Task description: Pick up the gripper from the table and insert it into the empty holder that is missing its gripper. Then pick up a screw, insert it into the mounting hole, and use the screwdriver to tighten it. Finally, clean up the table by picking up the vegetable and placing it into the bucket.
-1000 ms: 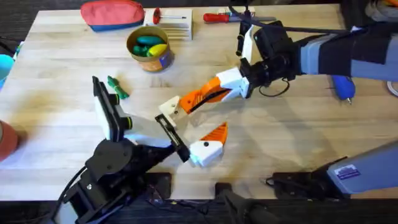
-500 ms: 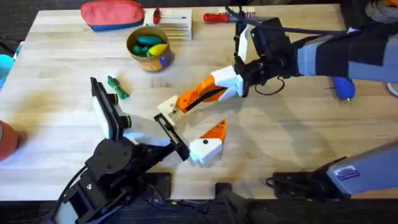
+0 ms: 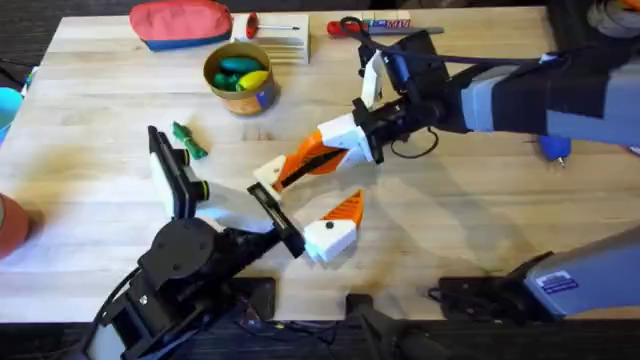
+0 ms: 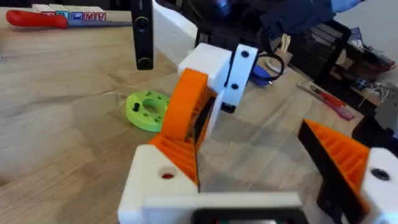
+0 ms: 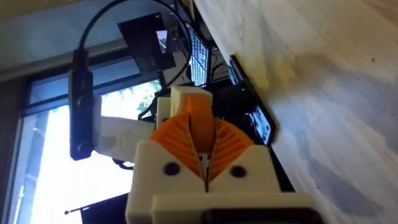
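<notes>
My right gripper (image 3: 290,168) reaches left across the middle, its orange-padded fingers (image 5: 180,134) shut on the orange gripper piece (image 4: 199,127). Their tips rest against the white holder (image 3: 266,173), which is one finger mount of my left gripper (image 3: 308,195). The left gripper stands open, with its other, orange-tipped finger (image 3: 340,225) apart to the right. The holder (image 4: 155,183) shows close up in the left wrist view. The green vegetable (image 3: 188,140) lies on the table just behind the left arm. At the back stands the yellow bucket (image 3: 240,78). The blue screwdriver (image 3: 553,148) peeks out behind the right arm.
A red pouch (image 3: 180,22), a small box (image 3: 282,42) and a red-handled screwdriver (image 3: 350,27) line the table's back edge. A green disc with holes (image 4: 147,110) lies on the wood beyond the holder. Bare wood lies to the right of the grippers.
The right gripper has moved left and slightly toward the front with the piece, still shut. The left arm has stayed put.
</notes>
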